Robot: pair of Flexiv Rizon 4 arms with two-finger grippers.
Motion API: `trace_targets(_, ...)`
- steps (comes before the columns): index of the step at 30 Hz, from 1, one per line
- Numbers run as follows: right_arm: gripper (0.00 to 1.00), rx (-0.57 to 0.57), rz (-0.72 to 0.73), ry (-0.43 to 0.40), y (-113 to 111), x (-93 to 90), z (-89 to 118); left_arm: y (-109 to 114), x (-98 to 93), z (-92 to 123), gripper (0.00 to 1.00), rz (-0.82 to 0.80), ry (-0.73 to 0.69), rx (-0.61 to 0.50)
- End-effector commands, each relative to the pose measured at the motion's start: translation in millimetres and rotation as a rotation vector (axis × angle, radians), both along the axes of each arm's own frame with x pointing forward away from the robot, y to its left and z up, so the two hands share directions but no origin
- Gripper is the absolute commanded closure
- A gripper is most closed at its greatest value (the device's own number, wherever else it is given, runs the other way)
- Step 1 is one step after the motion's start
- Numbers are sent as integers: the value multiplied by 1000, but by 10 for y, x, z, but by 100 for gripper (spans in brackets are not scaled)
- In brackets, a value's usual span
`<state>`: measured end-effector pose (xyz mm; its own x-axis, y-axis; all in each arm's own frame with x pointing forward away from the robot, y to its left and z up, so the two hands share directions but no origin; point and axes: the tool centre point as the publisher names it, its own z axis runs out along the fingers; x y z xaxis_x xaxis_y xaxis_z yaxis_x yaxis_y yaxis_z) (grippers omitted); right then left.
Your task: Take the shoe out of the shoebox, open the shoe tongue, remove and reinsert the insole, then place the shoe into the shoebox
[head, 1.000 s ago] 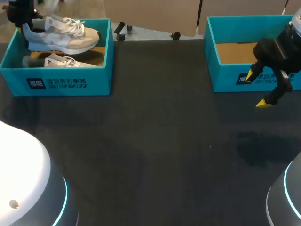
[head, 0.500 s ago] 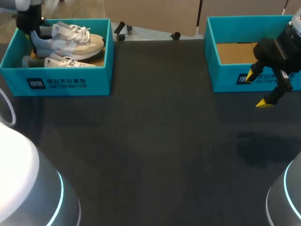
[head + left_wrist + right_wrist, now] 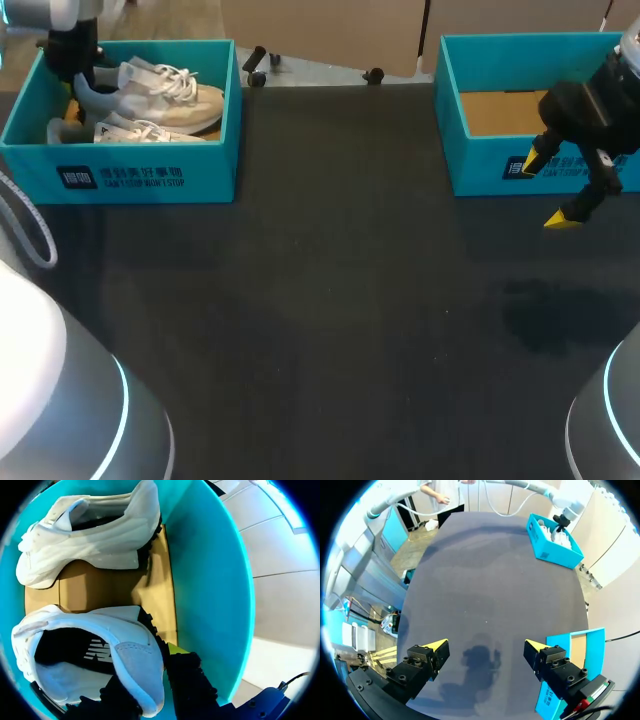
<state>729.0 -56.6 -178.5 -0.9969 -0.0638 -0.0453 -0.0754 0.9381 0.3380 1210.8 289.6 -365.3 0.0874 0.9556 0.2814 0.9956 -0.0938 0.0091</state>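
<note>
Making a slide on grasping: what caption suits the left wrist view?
Left claw clamps the heel of a white sneaker inside the teal shoebox, its mate lying beside it.

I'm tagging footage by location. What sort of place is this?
Likely a robotics test bench, not a shop: a dark table carries the left shoebox and the right shoebox, and the left gripper grips the far sneaker by its heel.

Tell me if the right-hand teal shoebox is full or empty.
Empty where visible: the teal cardboard shoebox shows only bare brown floor.
</note>
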Motion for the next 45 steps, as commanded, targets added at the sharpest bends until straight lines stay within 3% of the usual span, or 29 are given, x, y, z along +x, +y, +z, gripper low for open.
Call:
trace_targets(1, 0, -1, 0, 1, 3, 7, -4, -29, 79, -94, 100, 12, 18, 11)
trace_targets(4, 0, -1, 0, 1, 3, 7, -4, -40, 66, -116, 100, 25, 22, 11)
trace_targets(7, 0, -1, 0, 1, 3, 7, -4, -41, 54, -114, 72, 32, 28, 8)
trace_targets(12, 0, -1, 0, 1, 3, 7, -4, -22, 9, -80, 51, 30, 35, 6)
trace_targets(13, 0, -1, 0, 1, 3, 7, -4, -14, -5, -53, 35, 29, 37, 4)
trace_targets(15, 0, -1, 0, 1, 3, 7, -4, -4, -23, -14, 17, 24, 40, -2)
trace_targets(19, 0, -1, 0, 1, 3, 7, -4, -1, -62, 92, 4, 11, 46, -22)
trace_targets(21, 0, -1, 0, 1, 3, 7, -4, -10, -85, 162, 0, 5, 44, -43)
trace_targets(30, 0, -1, 0, 1, 3, 7, -4, -101, -185, 532, 0, -13, 60, -137)
trace_targets(45, 0, -1, 0, 1, 3, 7, -4, -6, -584, 1269, 0, -20, 78, -210)
